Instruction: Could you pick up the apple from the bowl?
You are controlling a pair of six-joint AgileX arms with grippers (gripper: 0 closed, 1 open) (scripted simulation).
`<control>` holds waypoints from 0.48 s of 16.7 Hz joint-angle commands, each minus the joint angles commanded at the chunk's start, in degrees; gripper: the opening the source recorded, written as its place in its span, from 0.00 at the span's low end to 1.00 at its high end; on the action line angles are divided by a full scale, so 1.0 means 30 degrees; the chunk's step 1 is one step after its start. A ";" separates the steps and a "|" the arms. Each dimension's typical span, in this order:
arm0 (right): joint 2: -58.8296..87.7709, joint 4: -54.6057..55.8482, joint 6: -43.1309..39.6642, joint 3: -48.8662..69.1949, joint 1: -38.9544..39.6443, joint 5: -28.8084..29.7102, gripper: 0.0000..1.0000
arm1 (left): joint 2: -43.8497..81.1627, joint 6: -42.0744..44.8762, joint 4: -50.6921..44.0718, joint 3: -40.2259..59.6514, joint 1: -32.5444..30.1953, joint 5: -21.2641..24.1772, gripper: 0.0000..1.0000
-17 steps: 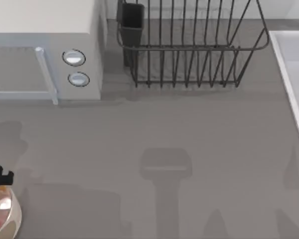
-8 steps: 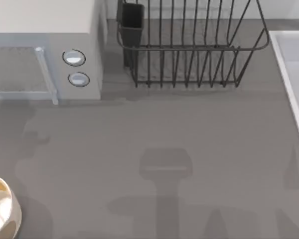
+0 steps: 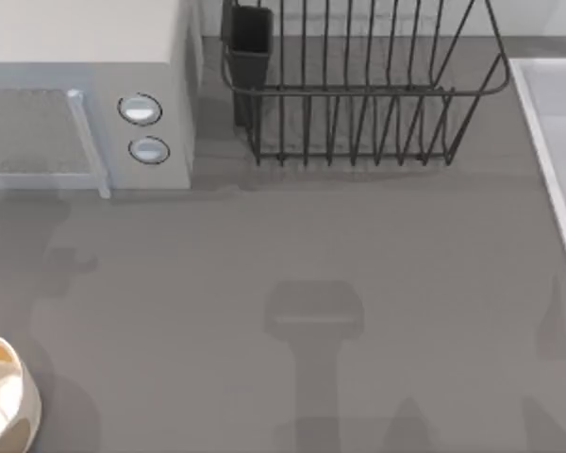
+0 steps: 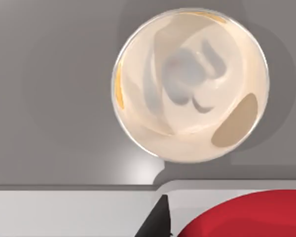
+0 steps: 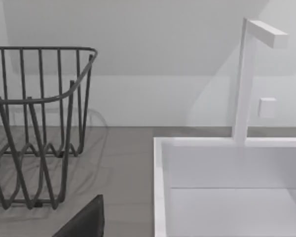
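Apple (image 4: pixel 246 217) sits tight against the left gripper (image 4: pixel 160 219) in the left wrist view, off to the side of the bowl (image 4: pixel 190 84) — bright red, smooth, rounded. Its grip looks pinched on the fruit, though only one dark finger shows. The bowl lies empty at the table's lower left (image 3: pixel 5 401) — left arm nearest.
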 joint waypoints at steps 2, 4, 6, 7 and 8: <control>0.0000 0.0000 0.0000 0.0000 0.0000 0.0000 1.00 | 0.0102 -0.0007 0.0060 -0.0032 0.0035 -0.0012 0.00; 0.0000 0.0000 0.0000 0.0000 0.0000 0.0000 1.00 | 0.0763 -0.0665 0.0275 0.0263 -0.0616 -0.0025 0.00; 0.0000 0.0000 0.0000 0.0000 0.0000 0.0000 1.00 | 0.2137 -0.2123 0.0793 0.0785 -0.2079 -0.0052 0.00; 0.0000 0.0000 0.0000 0.0000 0.0000 0.0000 1.00 | 0.2991 -0.3114 0.1154 0.1084 -0.3096 -0.0070 0.00; 0.0000 0.0000 0.0000 0.0000 0.0000 0.0000 1.00 | 0.3923 -0.4274 0.1582 0.1391 -0.4293 -0.0089 0.00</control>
